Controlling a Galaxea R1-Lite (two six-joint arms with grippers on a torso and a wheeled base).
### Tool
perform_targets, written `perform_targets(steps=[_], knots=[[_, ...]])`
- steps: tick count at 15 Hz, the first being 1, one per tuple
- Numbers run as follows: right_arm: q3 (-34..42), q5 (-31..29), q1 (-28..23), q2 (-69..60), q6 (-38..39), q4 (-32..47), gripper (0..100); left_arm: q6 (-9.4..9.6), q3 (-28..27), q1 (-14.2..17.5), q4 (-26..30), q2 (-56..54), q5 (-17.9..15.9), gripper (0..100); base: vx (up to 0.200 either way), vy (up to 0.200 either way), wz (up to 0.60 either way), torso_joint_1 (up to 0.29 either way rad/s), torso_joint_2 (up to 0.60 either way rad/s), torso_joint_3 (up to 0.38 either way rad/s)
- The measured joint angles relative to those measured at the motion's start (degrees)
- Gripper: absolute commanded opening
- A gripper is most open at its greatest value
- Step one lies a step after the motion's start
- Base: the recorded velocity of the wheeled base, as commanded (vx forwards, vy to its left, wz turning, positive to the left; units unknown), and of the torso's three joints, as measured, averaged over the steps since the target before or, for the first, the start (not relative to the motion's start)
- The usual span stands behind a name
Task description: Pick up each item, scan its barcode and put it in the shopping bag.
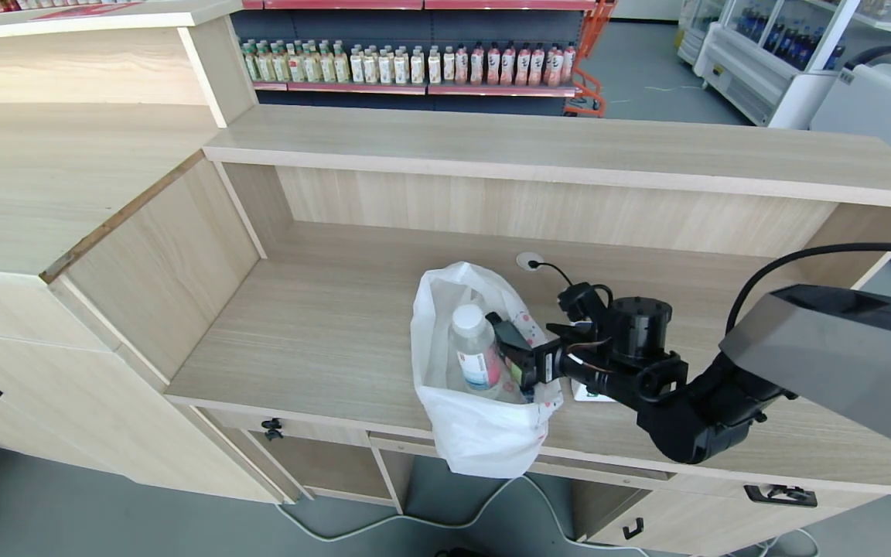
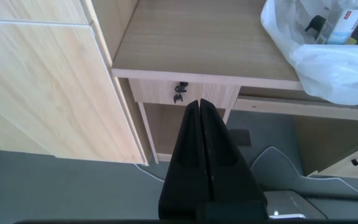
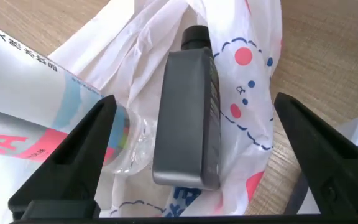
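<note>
A white plastic shopping bag (image 1: 476, 425) stands open at the counter's front edge, also seen in the left wrist view (image 2: 328, 59). Inside stands a clear bottle (image 1: 476, 356) with a white cap and a pink and blue label (image 3: 30, 124). A flat dark grey container with a black cap (image 3: 188, 118) lies in the bag beside it. My right gripper (image 1: 506, 346) is at the bag's mouth, open (image 3: 194, 102); the dark container sits between its spread fingers, touching neither. My left gripper (image 2: 201, 124) hangs high in front of the counter, left of the bag, shut on nothing.
A white object (image 1: 591, 394) lies on the counter (image 1: 322, 333) under my right arm, partly hidden. A cable runs from a grommet (image 1: 529, 261) behind the bag. Walls enclose the counter at the back and left. Drawers with black handles (image 2: 179, 92) lie below.
</note>
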Motion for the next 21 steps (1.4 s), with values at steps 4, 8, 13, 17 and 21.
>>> perform_targets(steps=[4, 8, 13, 17, 21], knots=[[1.16, 1.07, -1.71, -4.74, 0.02, 0.22, 100, -0.01, 0.00, 0.00, 0.02, 0.00, 0.00, 0, 0.000, 0.000, 0.00, 0.000, 0.00, 0.000], [5.33, 3.45, -5.22, -10.67, -0.05, 0.22, 100, 0.00, 0.00, 0.00, 0.00, 0.00, 0.00, 0, 0.000, 0.000, 0.00, 0.000, 0.00, 0.000], [7.67, 3.82, -7.94, -22.63, 0.00, 7.67, 100, -0.01, 0.00, 0.00, 0.02, 0.00, 0.00, 0, 0.000, 0.000, 0.00, 0.000, 0.00, 0.000], [9.64, 2.85, -10.81, -38.89, 1.33, 22.00, 100, 0.00, 0.00, 0.00, 0.02, 0.00, 0.00, 0, 0.000, 0.000, 0.00, 0.000, 0.00, 0.000], [12.41, -4.23, -13.81, -58.42, 1.84, 44.26, 100, 0.00, 0.00, 0.00, 0.02, 0.00, 0.00, 0, 0.000, 0.000, 0.00, 0.000, 0.00, 0.000]])
